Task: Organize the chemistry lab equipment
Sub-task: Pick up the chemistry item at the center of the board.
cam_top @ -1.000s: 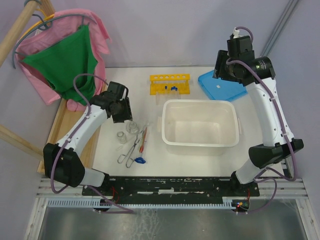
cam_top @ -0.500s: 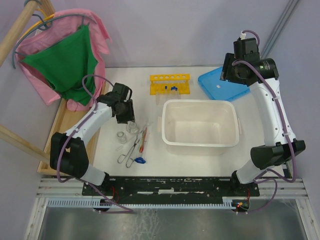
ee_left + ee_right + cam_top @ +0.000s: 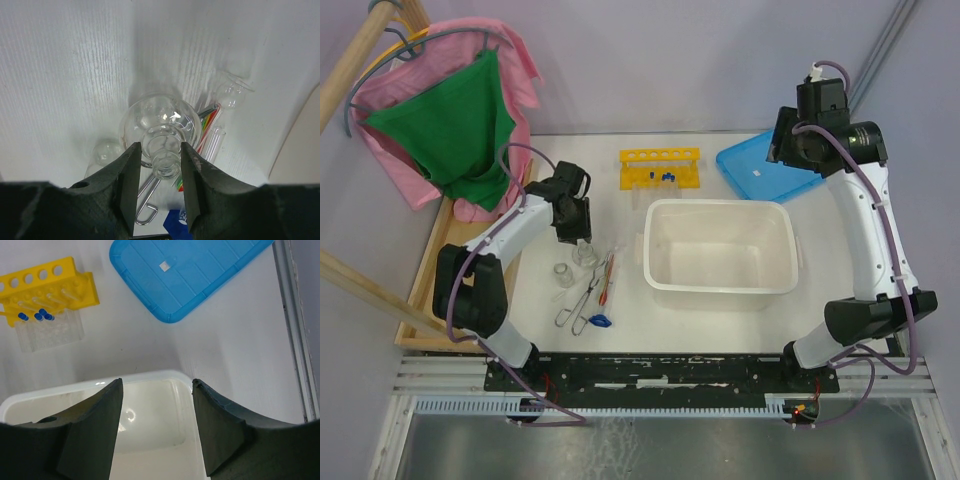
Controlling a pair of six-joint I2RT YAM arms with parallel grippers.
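My left gripper (image 3: 160, 146) stands open, its jaws on either side of the neck of a round glass flask (image 3: 160, 120), with a slight gap on the left. In the top view this gripper (image 3: 578, 236) hangs over that flask (image 3: 584, 255). A second flask (image 3: 563, 274), metal tongs (image 3: 576, 302), a thin red rod (image 3: 608, 280) and a clear tube (image 3: 215, 142) lie close by. The yellow rack (image 3: 661, 165) with blue-capped tubes (image 3: 35, 316) lies at the back. My right gripper (image 3: 156, 382) is open and empty, high above the tub's far right corner.
A large white tub (image 3: 650, 270) sits in the middle, with a flat blue lid (image 3: 760, 172) behind it at the right. Pink and green cloths (image 3: 450, 120) hang on a wooden frame at the back left. A wooden board (image 3: 440, 262) runs along the table's left edge.
My left gripper has come down over the flask, and its jaws have narrowed around the neck. The right wrist has shifted a little to the right.
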